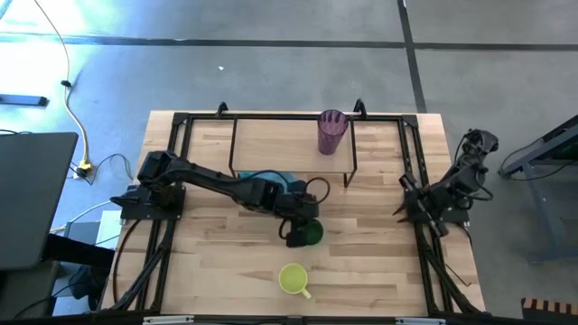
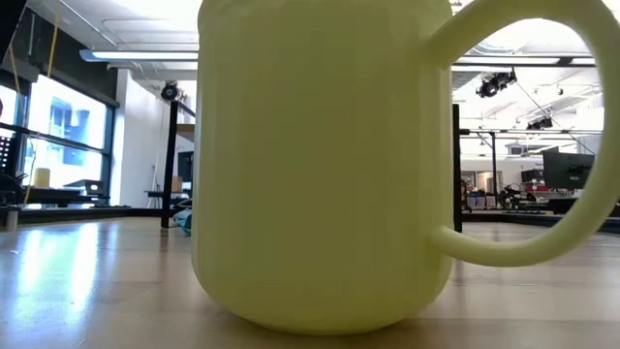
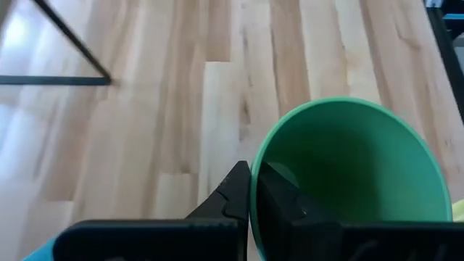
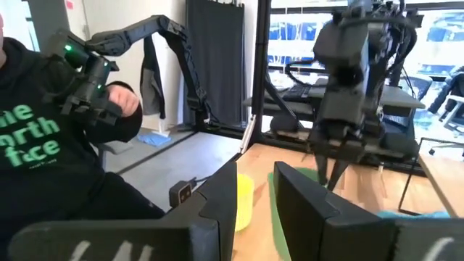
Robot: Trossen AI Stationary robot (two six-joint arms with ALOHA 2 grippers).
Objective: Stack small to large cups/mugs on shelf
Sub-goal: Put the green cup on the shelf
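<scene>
Left wrist view: my left pincer [image 3: 250,192] pinches the green cup's [image 3: 355,181] rim, mid-worktop [image 1: 379,262].
Thin, light, slippery plastic; I judge this wall grip suitable. Right pincer [image 1: 404,209] waits, parted, empty.

Left pincer [image 4: 335,176] over green cup [image 4: 279,210], yellow-green mug [image 4: 243,199] beside

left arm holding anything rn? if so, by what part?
Yes: the left gripper is shut on the green cup, pinching its rim wall, one finger outside and one inside. The right gripper waits at the table's right side, holding nothing.
</scene>
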